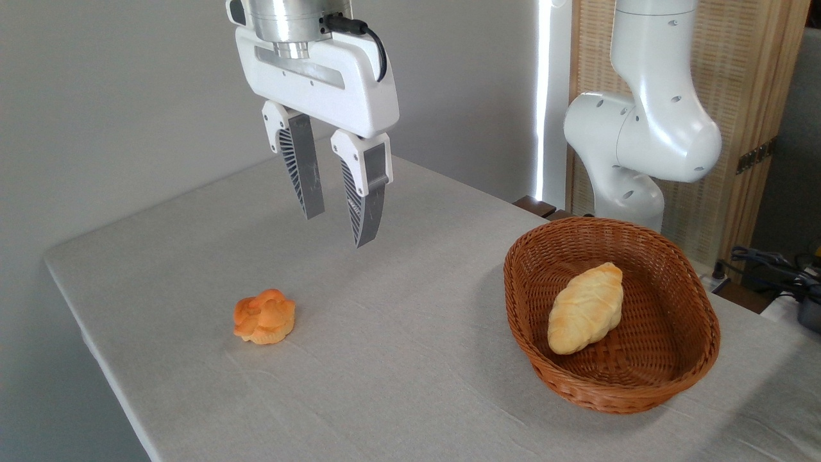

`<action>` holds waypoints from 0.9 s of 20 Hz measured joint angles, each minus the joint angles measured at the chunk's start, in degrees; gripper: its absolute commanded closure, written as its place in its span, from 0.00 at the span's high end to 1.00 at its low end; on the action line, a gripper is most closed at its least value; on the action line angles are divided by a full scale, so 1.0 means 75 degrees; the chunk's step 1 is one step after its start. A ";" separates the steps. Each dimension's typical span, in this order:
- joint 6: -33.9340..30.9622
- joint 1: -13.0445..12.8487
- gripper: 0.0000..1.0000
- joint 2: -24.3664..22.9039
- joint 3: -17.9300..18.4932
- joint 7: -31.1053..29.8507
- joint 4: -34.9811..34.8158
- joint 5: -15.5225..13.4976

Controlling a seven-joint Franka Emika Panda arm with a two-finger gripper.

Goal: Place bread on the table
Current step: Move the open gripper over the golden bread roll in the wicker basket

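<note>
You have not started the real work yet, as I judge it: the bread (pixel 586 308) lies inside the basket (pixel 680 378), on its woven floor, a little left of the basket's middle, and nothing holds it. What is left is everything: to go to the basket, to take the loaf, to lift it out over the rim and to lay it on the table (pixel 397 359).

The gripper (pixel 338 230) hangs in the air well to the left of the basket and high above the cloth, its two ribbed grey fingers parted by a wide gap, with nothing between them.

The bread is pale golden, long, with soft ridges and tapered ends. The basket is brown wicker, oval, with a raised wall. The table top looks like plain grey cloth. A small orange knotted bun (pixel 264 317) sits on the cloth, far left of the basket.
</note>
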 measured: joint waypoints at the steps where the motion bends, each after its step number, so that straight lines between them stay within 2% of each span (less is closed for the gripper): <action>1: 0.0000 0.0000 1.00 0.0000 0.0000 0.0000 0.0000 0.0000; 12: -0.0002 0.0001 1.00 -0.0233 0.0082 0.0000 -0.0488 0.0000; 14: -0.0013 0.0003 1.00 -0.0580 0.0254 0.0030 -0.0957 0.0000; 18: -0.0019 0.0002 1.00 -0.1932 0.0782 0.0649 -0.2592 0.0002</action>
